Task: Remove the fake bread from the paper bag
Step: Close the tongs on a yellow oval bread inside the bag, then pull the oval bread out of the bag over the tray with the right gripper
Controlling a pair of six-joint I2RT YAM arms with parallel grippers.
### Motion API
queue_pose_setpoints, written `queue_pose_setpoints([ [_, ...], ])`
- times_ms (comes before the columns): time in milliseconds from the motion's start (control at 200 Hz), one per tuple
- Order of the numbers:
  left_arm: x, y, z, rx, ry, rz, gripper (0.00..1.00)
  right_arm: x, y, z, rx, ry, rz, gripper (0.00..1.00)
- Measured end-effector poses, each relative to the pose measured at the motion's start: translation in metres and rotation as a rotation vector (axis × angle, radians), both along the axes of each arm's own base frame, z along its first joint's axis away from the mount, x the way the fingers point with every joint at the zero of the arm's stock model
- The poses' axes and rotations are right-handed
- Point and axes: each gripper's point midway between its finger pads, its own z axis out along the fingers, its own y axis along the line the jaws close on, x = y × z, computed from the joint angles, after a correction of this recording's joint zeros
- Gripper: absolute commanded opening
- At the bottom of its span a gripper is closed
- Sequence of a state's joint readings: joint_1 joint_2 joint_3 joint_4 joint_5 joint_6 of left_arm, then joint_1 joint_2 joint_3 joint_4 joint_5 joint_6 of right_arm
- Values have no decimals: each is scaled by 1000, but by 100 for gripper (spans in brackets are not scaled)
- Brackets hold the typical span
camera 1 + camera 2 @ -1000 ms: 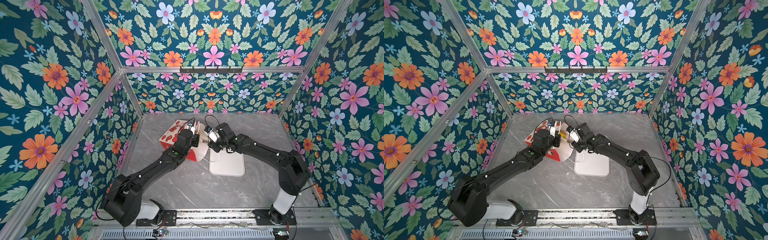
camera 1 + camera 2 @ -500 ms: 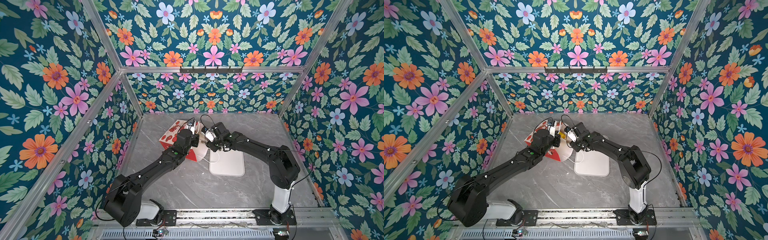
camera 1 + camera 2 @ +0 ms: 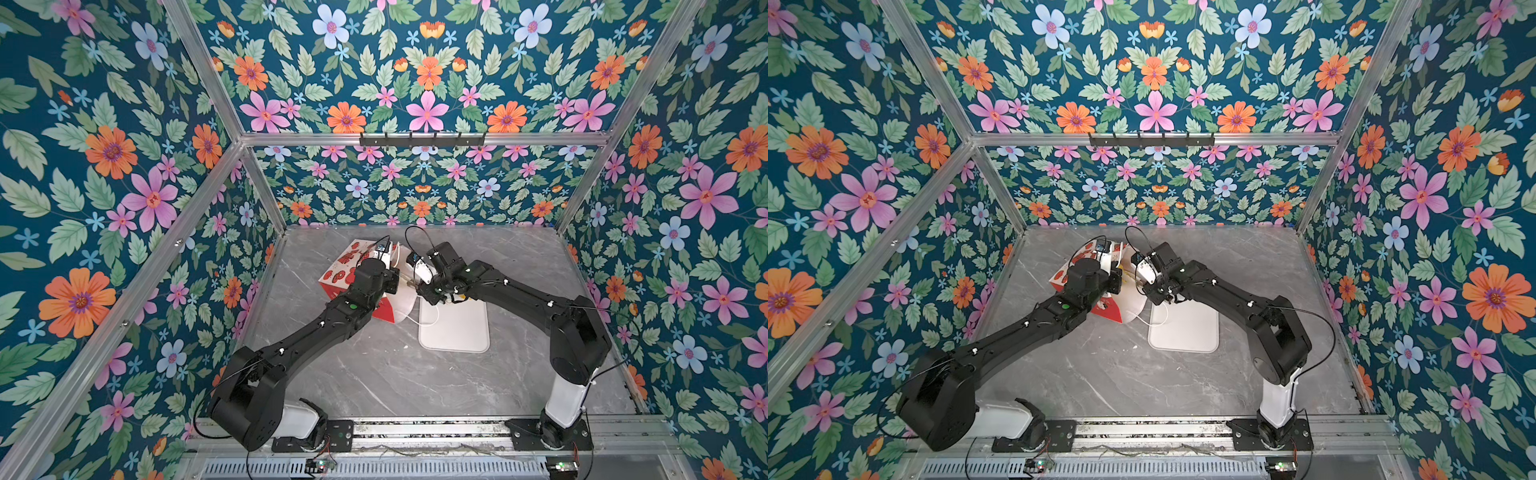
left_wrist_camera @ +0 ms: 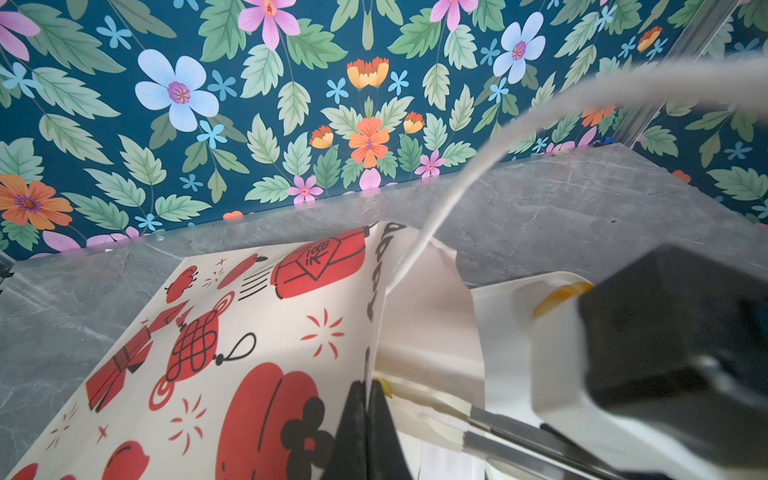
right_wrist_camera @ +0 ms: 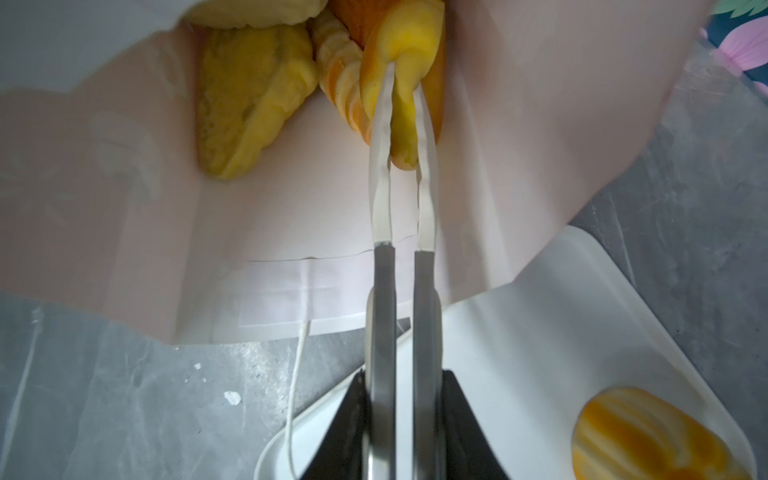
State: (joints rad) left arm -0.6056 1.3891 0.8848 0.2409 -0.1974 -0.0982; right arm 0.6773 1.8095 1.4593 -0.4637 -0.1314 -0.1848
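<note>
Right gripper reaches into paper bag lying on its side, fingers pinching yellow pastry; left gripper clamped on bag rim. One bun already on white tray; at least two more pastries inside, task barely begun

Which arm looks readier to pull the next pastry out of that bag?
Right. The right gripper, inside the paper bag, pinches a yellow pastry. The left gripper is shut on the bag's rim, holding it open.
</note>
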Motion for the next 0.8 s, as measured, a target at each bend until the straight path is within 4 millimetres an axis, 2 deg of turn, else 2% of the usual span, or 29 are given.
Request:
queue_pose_setpoints([
  [95, 1, 0, 0, -1, -4, 4, 0, -8, -6, 6, 32, 45, -10, 21],
  [270, 2, 1, 0, -5, -11, 14, 0, -25, -28, 12, 94, 129, -66, 21],
  [800, 7, 4, -5, 0, -14, 41, 0, -118, -96, 50, 377, 282, -204, 23],
])
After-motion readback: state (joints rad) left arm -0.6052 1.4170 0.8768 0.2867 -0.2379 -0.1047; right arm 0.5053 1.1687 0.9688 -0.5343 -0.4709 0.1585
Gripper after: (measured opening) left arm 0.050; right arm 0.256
